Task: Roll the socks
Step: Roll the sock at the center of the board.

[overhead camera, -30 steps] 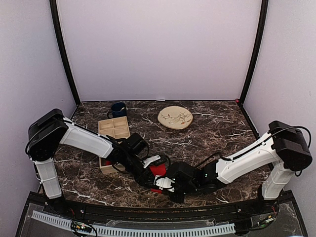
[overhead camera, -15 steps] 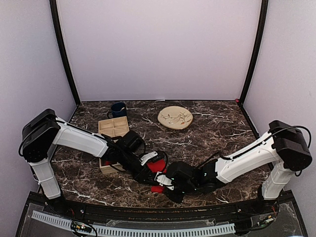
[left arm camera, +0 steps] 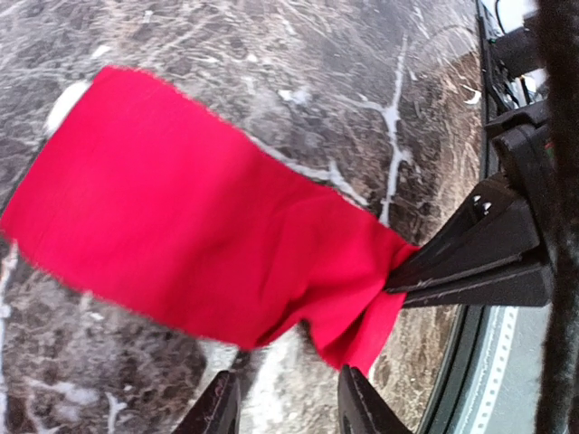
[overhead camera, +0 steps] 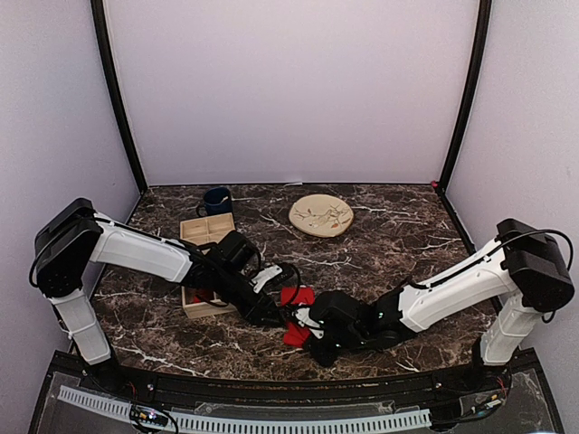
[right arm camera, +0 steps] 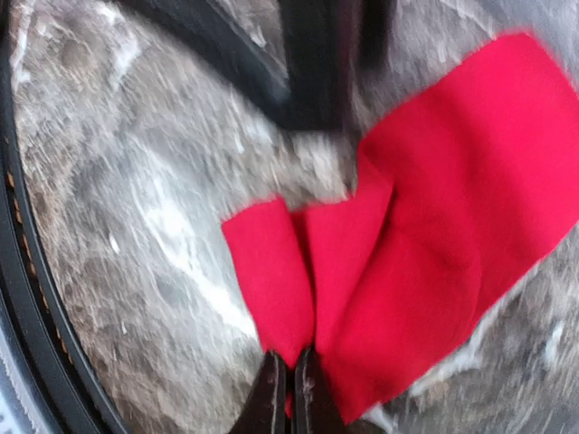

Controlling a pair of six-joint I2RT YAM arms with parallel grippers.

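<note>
- Where the two tools meet, the socks [overhead camera: 297,297] lie as a bright red patch on the dark marbled worktop [overhead camera: 398,235], on the near side of the beige plate [overhead camera: 321,215] and well apart from it.
- Seen from the left wrist, the red fabric spreads mostly flat and narrows to a bunched end. From the right wrist that end shows folded over itself in layers, and I cannot tell one sock from the other.
- Pressed together on that bunched edge, the fingers of the right tool [right arm camera: 291,384] pinch the fabric between them.
- Fingers of the left tool [left arm camera: 288,411] stand parted with bare worktop between them, just beside the bunched end, and hold nothing.
- Both tools sit on the plate's near side, the left tool reaching in from the plate's left and the right tool from its right.
- To the left of the plate lies a wooden compartment tray [overhead camera: 208,233], with a dark blue mug [overhead camera: 217,200] just behind it, about level with the plate.
</note>
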